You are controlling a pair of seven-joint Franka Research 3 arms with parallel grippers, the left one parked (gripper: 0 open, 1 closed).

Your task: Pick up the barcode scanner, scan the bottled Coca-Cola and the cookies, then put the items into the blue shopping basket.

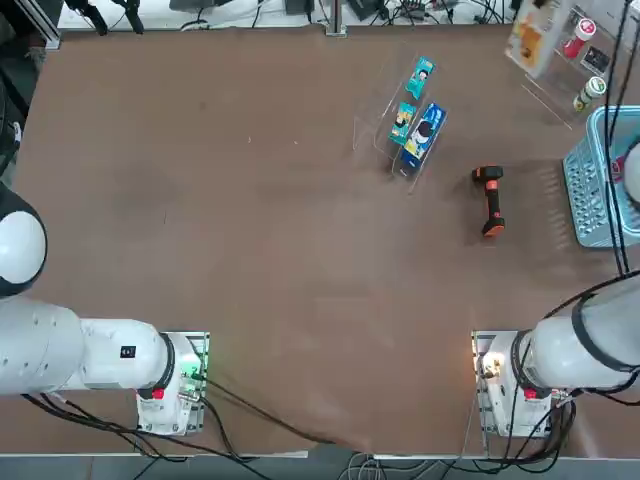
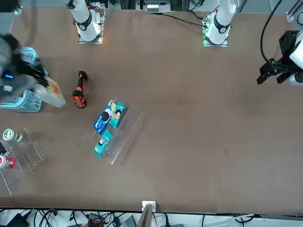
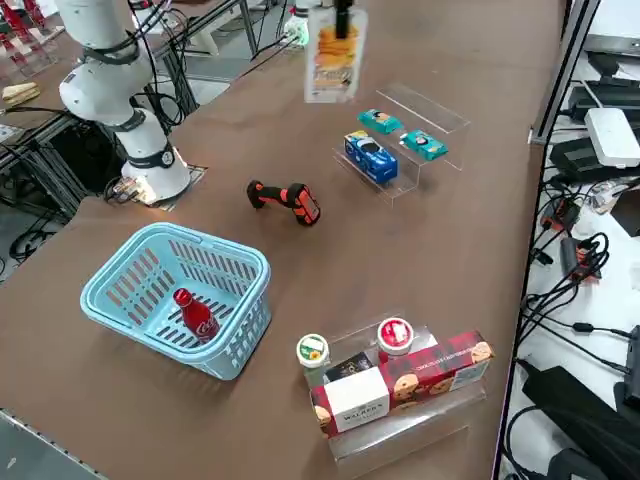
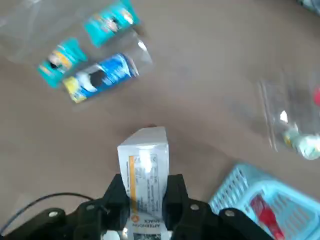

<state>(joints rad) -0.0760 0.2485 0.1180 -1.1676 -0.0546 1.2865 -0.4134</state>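
Observation:
My right gripper is shut on the cookies, a white box with an orange picture. It holds the cookies upright, high above the table. In the front view the cookies hang just beside the blue shopping basket, on its scanner side. The bottled Coca-Cola, all red, lies inside the basket. The barcode scanner, black with orange trim, lies flat on the brown table, apart from the gripper and a little way from the basket.
A clear acrylic rack holds two teal packets and a dark blue packet mid-table. A second clear rack at the table's right edge carries a red tartan box, a small dark box and two lidded cups. Cables run along the table's edges.

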